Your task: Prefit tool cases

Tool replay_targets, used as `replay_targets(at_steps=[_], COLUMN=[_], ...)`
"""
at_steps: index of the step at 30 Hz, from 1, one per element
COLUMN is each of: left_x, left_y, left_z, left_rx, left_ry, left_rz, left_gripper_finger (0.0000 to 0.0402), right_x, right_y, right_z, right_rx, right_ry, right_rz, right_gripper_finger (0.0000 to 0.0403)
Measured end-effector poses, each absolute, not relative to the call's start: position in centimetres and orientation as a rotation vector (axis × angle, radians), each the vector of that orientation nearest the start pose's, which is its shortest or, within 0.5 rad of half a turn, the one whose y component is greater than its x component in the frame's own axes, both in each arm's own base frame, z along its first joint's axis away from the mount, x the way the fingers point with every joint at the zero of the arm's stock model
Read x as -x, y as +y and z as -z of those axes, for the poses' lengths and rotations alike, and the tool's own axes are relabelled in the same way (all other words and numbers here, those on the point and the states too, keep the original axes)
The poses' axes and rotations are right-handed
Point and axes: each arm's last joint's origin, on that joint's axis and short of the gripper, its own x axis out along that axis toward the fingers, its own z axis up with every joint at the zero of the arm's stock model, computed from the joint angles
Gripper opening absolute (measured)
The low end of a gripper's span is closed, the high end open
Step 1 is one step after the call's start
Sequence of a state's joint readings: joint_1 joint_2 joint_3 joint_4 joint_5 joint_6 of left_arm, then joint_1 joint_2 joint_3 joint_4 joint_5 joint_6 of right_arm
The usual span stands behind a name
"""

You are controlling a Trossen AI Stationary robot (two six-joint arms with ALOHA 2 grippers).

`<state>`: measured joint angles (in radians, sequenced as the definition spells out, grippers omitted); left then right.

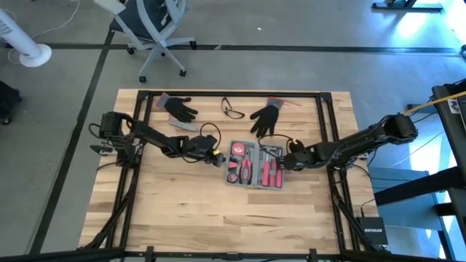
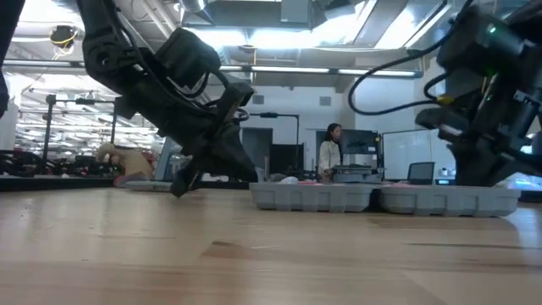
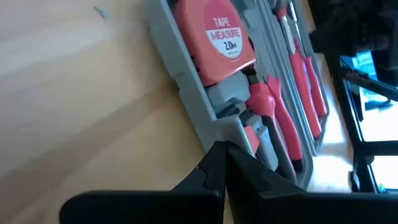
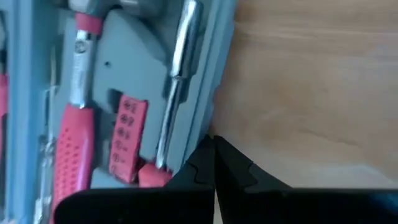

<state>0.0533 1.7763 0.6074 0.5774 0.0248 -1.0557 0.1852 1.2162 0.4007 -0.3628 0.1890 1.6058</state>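
The blue-grey tool case [image 1: 251, 164] lies open and flat on its underside in the middle of the table. Its recesses hold an orange tape measure [image 3: 214, 34], red-handled pliers [image 3: 273, 115] and screwdrivers [image 4: 177, 87]. In the low view the case [image 2: 381, 198] shows as two low trays side by side. My left gripper [image 1: 215, 156] is shut, and its tips [image 3: 221, 148] are at the case's left side. My right gripper [image 1: 287, 161] is also shut, with its tips [image 4: 211, 142] at the case's right side. My left gripper comes low and slanting from the table's left, and its shut fingertips are at the outer wall of the case's left edge [image 3: 208, 124]. Whether they touch it, I cannot tell. My right gripper comes low from the table's right, and its shut fingertips are at the case's right rim [image 4: 208, 124]. Whether they touch it, I cannot tell.
Two black gloves [image 1: 180, 108] [image 1: 266, 115], a pair of glasses [image 1: 233, 110] and a small grey bar [image 1: 182, 125] lie toward the far edge. Bare wood stretches across the table's near half. A person [image 2: 328, 152] stands in the room beyond.
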Motion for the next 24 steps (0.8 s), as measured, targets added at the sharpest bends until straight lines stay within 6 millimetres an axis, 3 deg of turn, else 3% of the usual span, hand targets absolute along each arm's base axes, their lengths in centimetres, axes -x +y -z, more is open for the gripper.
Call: replay_targets(at_steps=[11, 17, 24], left_x=[-29.6, -27.4, -23.8], left_y=[-0.6, -0.4, 0.0], left_z=[-10.9, -11.9, -14.6], left_rx=[1.083, 1.038, 1.005], left_ry=[0.646, 0.629, 0.598], left_rz=[-0.154, -0.208, -0.22], left_gripper_finger=[0.0, 0.0, 0.0], right_x=[-21.2, -24.2, -25.3], right_y=[3.0, 3.6, 3.8], right_z=[-12.1, -12.3, -12.5], right_rx=[-1.154, -1.197, -1.195], right_ry=[0.87, 0.855, 0.85], right_rz=[0.859, 0.771, 0.77], right_gripper_finger=[0.0, 0.0, 0.0])
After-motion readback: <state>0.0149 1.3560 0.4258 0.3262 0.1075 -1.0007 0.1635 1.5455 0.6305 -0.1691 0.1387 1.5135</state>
